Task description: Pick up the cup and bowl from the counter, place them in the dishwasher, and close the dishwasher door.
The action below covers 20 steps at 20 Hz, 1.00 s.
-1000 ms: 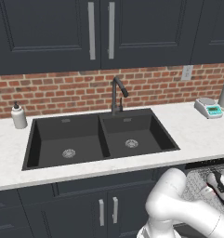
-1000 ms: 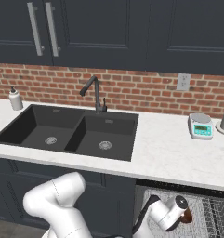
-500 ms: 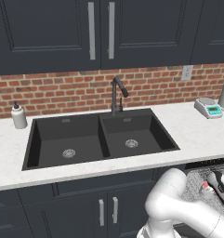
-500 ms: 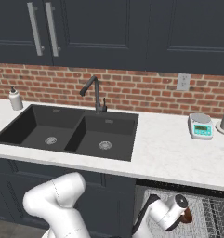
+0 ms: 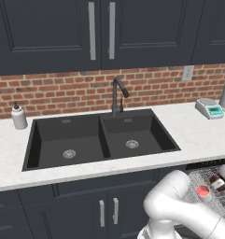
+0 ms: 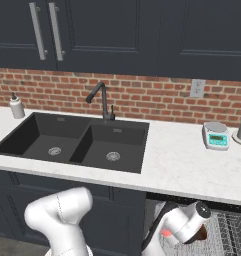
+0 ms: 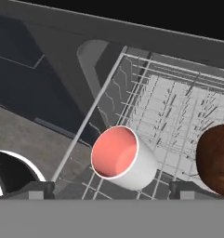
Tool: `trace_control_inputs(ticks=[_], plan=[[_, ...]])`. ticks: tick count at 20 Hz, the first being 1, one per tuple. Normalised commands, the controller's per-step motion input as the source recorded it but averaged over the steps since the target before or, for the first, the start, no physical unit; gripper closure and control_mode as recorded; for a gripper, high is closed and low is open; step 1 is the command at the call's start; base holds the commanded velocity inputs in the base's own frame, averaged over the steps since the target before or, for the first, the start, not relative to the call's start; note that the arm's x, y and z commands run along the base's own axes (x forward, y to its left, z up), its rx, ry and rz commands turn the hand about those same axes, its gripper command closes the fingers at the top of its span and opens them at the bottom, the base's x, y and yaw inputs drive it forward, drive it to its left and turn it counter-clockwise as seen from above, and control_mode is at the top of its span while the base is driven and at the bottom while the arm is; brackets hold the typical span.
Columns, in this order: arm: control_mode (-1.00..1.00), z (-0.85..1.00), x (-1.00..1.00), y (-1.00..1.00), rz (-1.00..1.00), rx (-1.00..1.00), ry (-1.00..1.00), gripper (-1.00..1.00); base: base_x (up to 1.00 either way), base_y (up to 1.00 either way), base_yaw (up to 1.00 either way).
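The arm bent low beside the counter point(image 5: 193, 135), its hand over the dishwasher point(image 7: 178, 111) rack. The gripper point(image 7: 111, 190) stood spread wide, holding nothing. The cup point(image 7: 122, 158) stood upright on the rack clear of the fingertips, the brown bowl point(image 7: 218, 160) just beside it
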Motion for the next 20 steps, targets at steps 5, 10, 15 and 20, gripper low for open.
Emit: trace_control_inputs(ticks=[5, 10, 15, 20], plan=[[-1.0, 0.83, -0.51, -0.04, 0.0, -0.06, -0.01, -1.0, 0.0, 0.0, 0.0], [-1.0, 0.57, -0.24, -0.11, -0.03, -0.13, 0.0, -1.0, 0.0, 0.0, 0.0], [-1.0, 0.03, -0.29, -0.07, 0.0, 0.0, -0.02, -1.0, 0.0, 0.0, 0.0], [-1.0, 0.03, -0.27, -0.1, -0.03, 0.02, -0.01, -1.0, 0.0, 0.0, 0.0]])
